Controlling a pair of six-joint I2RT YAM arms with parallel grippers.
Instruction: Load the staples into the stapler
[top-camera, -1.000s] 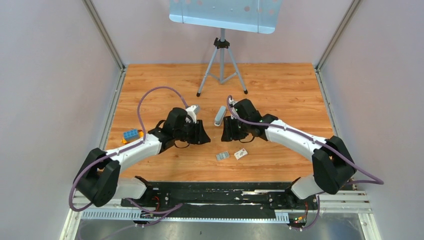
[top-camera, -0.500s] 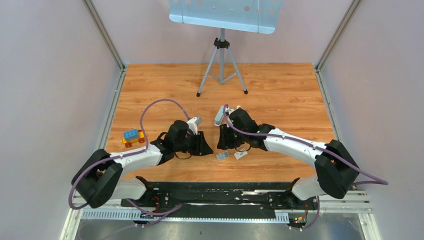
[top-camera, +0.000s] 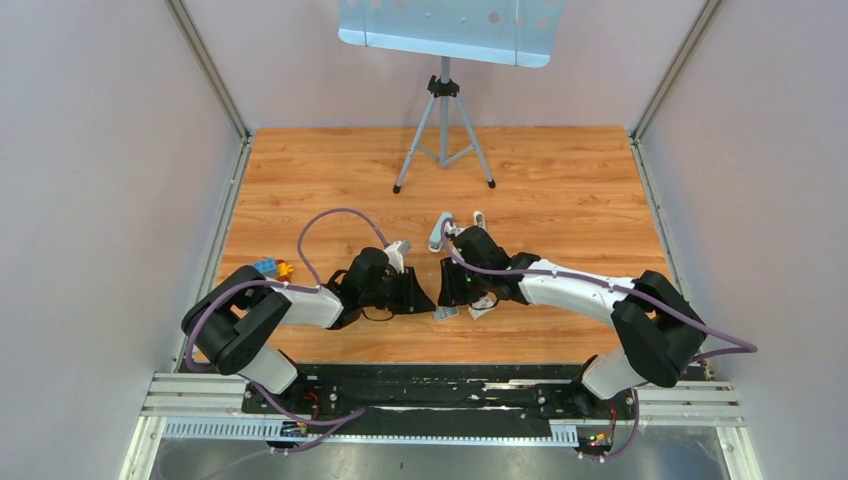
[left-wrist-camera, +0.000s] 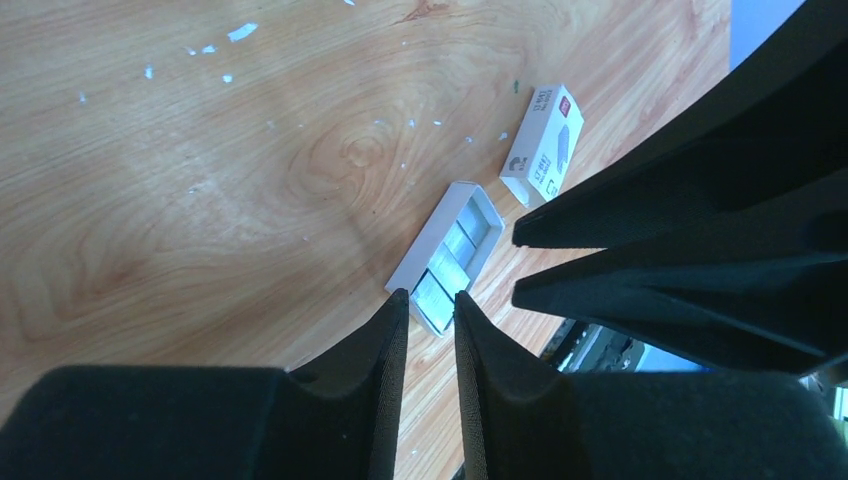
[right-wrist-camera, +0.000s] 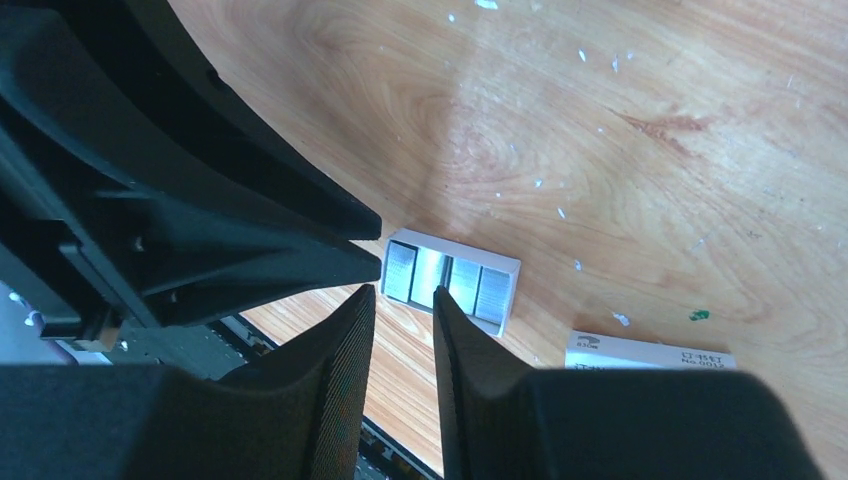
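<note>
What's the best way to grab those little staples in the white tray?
Probably the end block of the staples, pinched across its width from straight above. The blocks lie flat in an open-topped tray, and its walls hinder a sideways approach.

Small white open tray (left-wrist-camera: 452, 240) holding grey metallic staple blocks (left-wrist-camera: 446, 268) lies on the wooden table (top-camera: 560, 190), just left of a white carton (left-wrist-camera: 543, 145), between both grippers.
</note>
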